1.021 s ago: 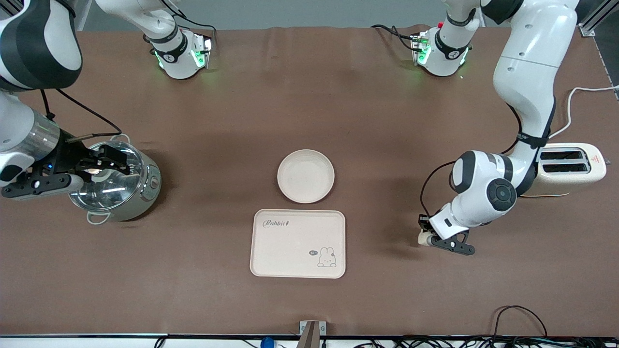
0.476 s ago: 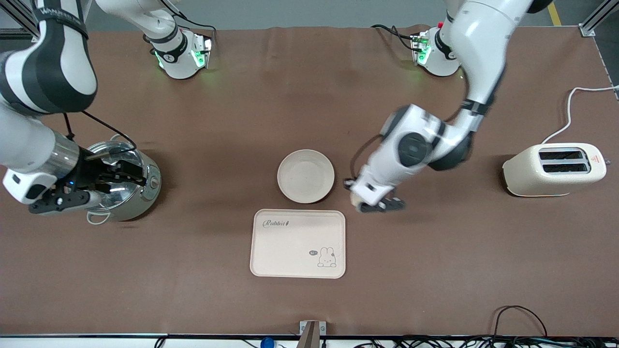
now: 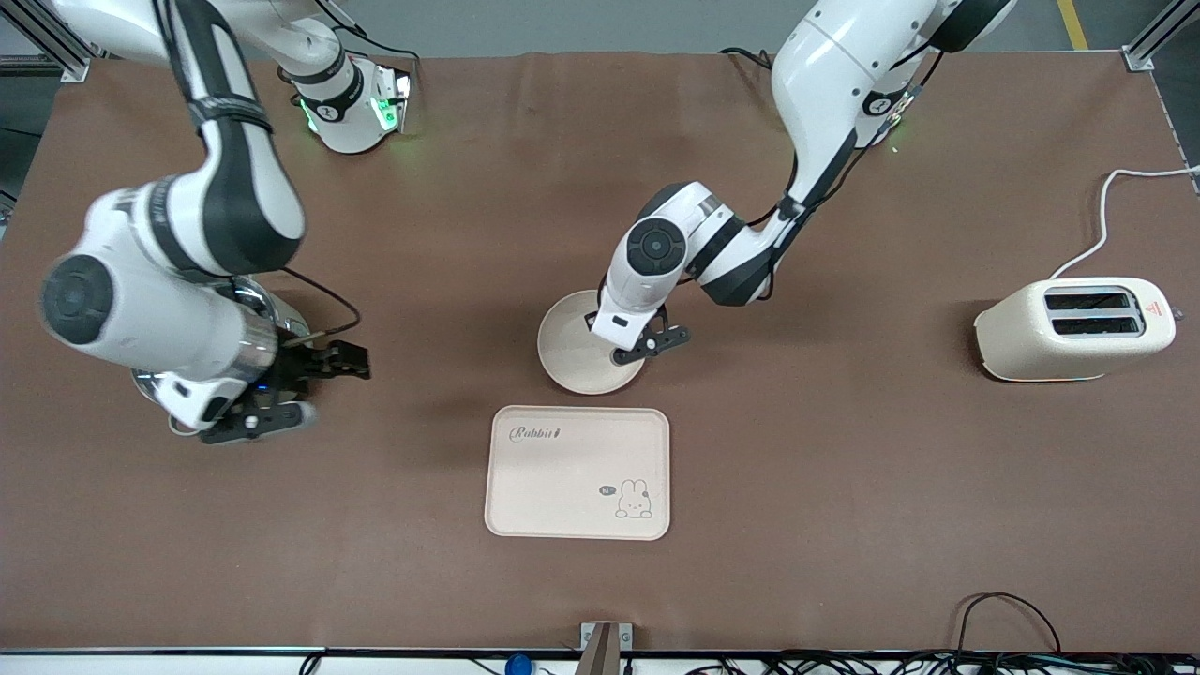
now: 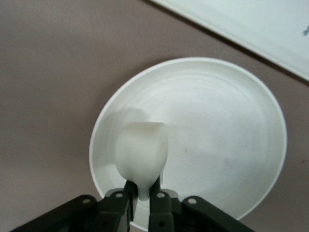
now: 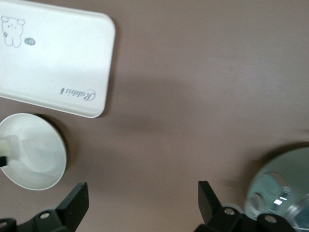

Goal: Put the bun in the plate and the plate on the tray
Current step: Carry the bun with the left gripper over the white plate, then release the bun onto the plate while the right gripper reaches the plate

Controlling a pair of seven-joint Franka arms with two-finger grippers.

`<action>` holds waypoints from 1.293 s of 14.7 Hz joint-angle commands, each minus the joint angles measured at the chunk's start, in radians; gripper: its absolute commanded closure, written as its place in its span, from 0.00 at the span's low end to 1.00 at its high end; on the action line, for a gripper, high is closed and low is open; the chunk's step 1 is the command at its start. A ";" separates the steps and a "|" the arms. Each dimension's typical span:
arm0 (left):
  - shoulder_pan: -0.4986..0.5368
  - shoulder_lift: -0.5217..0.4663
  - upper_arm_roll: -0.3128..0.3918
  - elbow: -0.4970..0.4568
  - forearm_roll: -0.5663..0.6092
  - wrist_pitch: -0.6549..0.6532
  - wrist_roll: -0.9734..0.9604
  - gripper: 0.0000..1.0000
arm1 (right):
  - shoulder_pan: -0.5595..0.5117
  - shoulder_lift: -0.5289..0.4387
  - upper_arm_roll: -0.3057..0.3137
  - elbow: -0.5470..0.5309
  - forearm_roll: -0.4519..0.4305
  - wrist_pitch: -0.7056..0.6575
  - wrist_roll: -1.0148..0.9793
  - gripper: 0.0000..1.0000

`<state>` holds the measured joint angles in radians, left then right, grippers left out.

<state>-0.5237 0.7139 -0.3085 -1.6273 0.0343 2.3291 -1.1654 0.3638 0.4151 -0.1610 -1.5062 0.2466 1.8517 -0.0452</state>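
While gripped, bun between left gripper's jaws, above plate.

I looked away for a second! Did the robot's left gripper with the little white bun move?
Yes. The left gripper, shut on the small cream-white bun, has travelled from near the cream toaster to over the round cream-white plate.

Brown table with plate, tray, toaster, pot.

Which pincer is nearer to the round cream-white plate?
Left. The left pincer holds the bun over the round cream-white plate; the right pincer, open, is beside the steel pot.
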 commanded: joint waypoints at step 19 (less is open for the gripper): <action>0.425 -0.499 0.014 0.081 0.113 -0.637 0.782 0.00 | 0.332 0.155 0.001 -0.250 0.263 0.388 0.114 0.23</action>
<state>-0.0973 0.2845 -0.2851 -1.5182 0.1614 1.7413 -0.4011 0.6595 0.5709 -0.1554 -1.7294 0.4818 2.1990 0.0678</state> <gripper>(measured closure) 0.000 0.194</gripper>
